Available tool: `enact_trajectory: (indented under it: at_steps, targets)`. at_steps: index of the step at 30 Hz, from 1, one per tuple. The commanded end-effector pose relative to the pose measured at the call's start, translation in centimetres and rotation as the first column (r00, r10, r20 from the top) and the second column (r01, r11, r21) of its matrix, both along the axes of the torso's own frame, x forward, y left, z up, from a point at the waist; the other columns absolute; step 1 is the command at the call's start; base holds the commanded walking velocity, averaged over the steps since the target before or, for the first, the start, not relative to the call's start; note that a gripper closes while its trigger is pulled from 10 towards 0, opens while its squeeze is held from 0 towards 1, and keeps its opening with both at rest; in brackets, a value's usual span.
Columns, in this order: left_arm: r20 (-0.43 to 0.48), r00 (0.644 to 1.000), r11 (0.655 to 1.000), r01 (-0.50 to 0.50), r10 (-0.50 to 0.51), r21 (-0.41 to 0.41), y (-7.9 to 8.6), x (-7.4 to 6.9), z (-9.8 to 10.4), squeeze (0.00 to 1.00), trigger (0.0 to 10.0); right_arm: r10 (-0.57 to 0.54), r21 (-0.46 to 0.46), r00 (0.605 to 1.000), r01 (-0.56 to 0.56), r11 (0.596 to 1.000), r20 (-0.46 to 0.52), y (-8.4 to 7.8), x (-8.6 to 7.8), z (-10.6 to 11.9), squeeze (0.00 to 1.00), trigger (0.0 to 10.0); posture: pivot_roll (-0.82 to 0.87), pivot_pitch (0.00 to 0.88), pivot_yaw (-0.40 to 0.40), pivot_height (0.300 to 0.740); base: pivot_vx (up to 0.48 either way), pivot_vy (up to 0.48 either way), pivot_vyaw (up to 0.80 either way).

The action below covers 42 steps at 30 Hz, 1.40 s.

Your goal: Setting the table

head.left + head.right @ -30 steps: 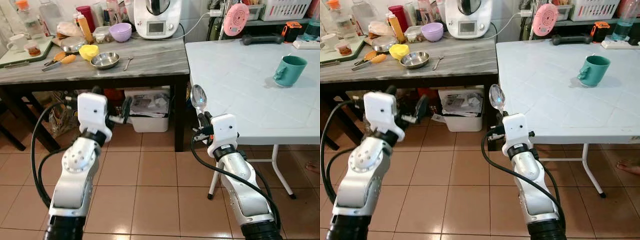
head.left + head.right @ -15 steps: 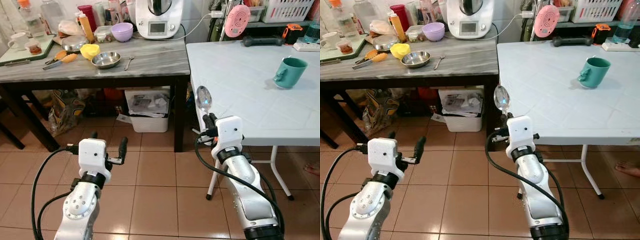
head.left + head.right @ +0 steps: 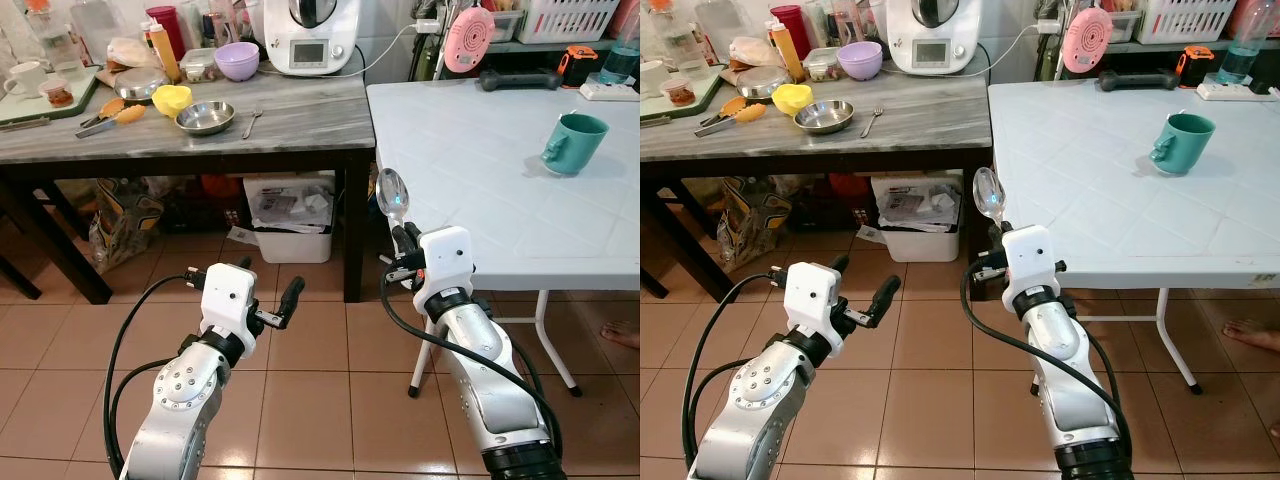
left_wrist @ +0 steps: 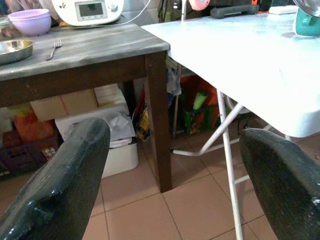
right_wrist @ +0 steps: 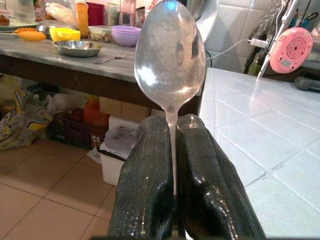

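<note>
From the left eye view we see our right gripper [image 3: 402,240] raised just in front of the near edge of the white tiled folding table [image 3: 480,170], its two black fingers pressed together on the handle of a shiny metal spoon [image 3: 391,195] that stands upright, bowl on top. A teal ceramic mug [image 3: 573,142] sits far back on that table, well apart from the spoon. Our left gripper [image 3: 262,300] hangs lower, over the brown floor tiles, fingers spread and holding nothing. Beyond it stands the dark wooden table with a grey marbled top [image 3: 290,115], carrying a round steel bowl [image 3: 205,117], a small metal fork [image 3: 251,122], a yellow plastic bowl [image 3: 172,99] and a lilac bowl [image 3: 238,60]; a white kitchen appliance [image 3: 305,35] stands behind them.

The right eye view gives the same scene: the spoon is upright in our right gripper, beside the white table's corner, and a white storage bin [image 3: 918,215] rests under the dark table.

In the left wrist view our two black fingers [image 4: 60,185] stand wide apart, framing the dark table's leg and the folding table's white metal frame.

In the right wrist view our fingers [image 5: 150,180] are clamped tight on the spoon's thin neck, its bowl rising above them, with the white tabletop alongside.
</note>
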<state>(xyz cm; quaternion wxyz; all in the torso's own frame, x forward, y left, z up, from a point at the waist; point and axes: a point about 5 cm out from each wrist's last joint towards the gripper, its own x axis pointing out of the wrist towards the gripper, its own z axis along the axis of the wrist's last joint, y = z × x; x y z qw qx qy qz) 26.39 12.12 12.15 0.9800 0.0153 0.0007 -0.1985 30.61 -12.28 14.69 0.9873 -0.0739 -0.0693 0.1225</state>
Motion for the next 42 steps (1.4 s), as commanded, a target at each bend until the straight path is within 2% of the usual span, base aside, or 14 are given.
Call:
enact_trajectory:
  at_steps: [1,3,4,5,9,10,11,14,15,17,20,25,38,42]
  targets:
    - [-0.013,1.0,1.0,-0.002,0.002,0.005,0.2,-0.4,-0.1,0.0,10.0,0.003,0.019,1.0,-0.003,1.0,-0.014,0.3,0.0,-0.1,0.0,10.0,-0.1,0.063,0.083,0.74,0.0,0.0,0.0]
    - [-0.002,1.0,1.0,-0.03,0.03,0.003,0.4,-0.5,-0.1,0.0,10.0,0.001,0.016,1.0,-0.001,1.0,-0.011,0.3,-0.1,-0.1,0.0,10.0,-0.1,0.063,0.083,0.74,0.0,0.0,0.0]
    - [0.03,0.993,0.993,-0.114,0.114,0.003,1.2,-0.6,0.2,0.0,10.0,0.0,0.012,1.0,0.0,1.0,-0.007,0.3,-0.1,0.0,0.0,10.0,-0.1,0.063,0.083,0.74,0.0,0.0,0.0]
    - [0.038,0.989,0.99,-0.141,0.141,0.002,1.5,-0.6,0.2,0.0,10.0,0.0,0.011,1.0,0.0,1.0,-0.006,0.3,-0.1,0.0,0.0,10.0,-0.1,0.063,0.083,0.74,0.0,0.0,0.0]
    - [0.043,0.978,0.979,-0.203,0.204,-0.022,2.3,-1.2,0.1,0.0,10.0,0.003,0.0,1.0,-0.003,1.0,0.002,0.3,0.0,0.1,0.0,10.0,-0.1,0.063,0.083,0.74,0.0,0.0,0.0]
    - [0.039,0.965,0.966,-0.258,0.259,-0.018,3.0,-1.3,0.0,0.0,10.0,0.006,-0.002,1.0,-0.006,1.0,0.002,0.4,0.1,0.1,0.0,10.0,-0.09,0.052,0.073,0.74,0.0,0.0,0.51]
    - [0.039,0.965,0.966,-0.258,0.259,-0.018,3.0,-1.3,0.0,0.0,10.0,0.006,-0.002,1.0,-0.006,1.0,0.002,0.4,0.1,0.1,0.0,10.0,-0.09,0.052,0.073,0.74,0.0,0.0,0.51]
    - [0.052,0.934,0.935,-0.355,0.354,-0.004,4.5,-1.4,0.0,0.0,10.0,0.005,-0.004,1.0,-0.005,1.0,0.004,0.4,0.3,0.2,0.0,10.0,-0.09,0.051,0.069,0.74,0.0,0.0,0.52]
    - [0.052,0.934,0.935,-0.355,0.354,-0.004,4.5,-1.4,0.0,0.0,10.0,0.005,-0.004,1.0,-0.005,1.0,0.004,0.4,0.3,0.2,0.0,10.0,-0.09,0.051,0.069,0.74,0.0,0.0,0.52]
    - [0.066,0.906,0.908,-0.42,0.418,0.017,5.8,-1.6,-0.1,0.0,10.0,0.0,-0.007,1.0,0.0,1.0,0.006,0.3,0.5,0.2,0.0,10.0,-0.09,0.051,0.07,0.74,0.0,0.0,0.66]
    - [0.063,0.89,0.891,-0.454,0.452,0.016,6.5,-1.6,-0.1,0.0,10.0,0.001,-0.007,1.0,-0.001,1.0,0.005,0.3,0.4,0.2,0.0,10.0,-0.09,0.051,0.07,0.74,0.0,0.0,0.8]
    - [0.08,0.891,0.893,-0.45,0.447,0.021,6.4,-1.5,0.2,0.0,10.0,0.001,0.0,1.0,-0.001,1.0,0.005,0.4,0.4,0.2,0.0,10.0,-0.08,0.056,0.074,0.74,0.0,0.0,0.75]
    - [0.104,0.916,0.919,-0.393,0.388,0.023,5.4,-1.4,0.5,0.0,10.0,-0.062,0.015,0.998,0.062,0.998,0.001,-0.4,0.6,0.2,0.0,10.0,-0.08,0.059,0.081,0.74,0.0,0.0,0.0]
    - [0.126,0.92,0.928,-0.374,0.37,0.006,5.2,-1.0,1.1,0.0,10.0,-0.061,0.016,0.998,0.061,0.998,0.01,-0.5,0.6,0.4,0.0,10.0,-0.09,0.06,0.081,0.74,0.0,0.0,-0.74]
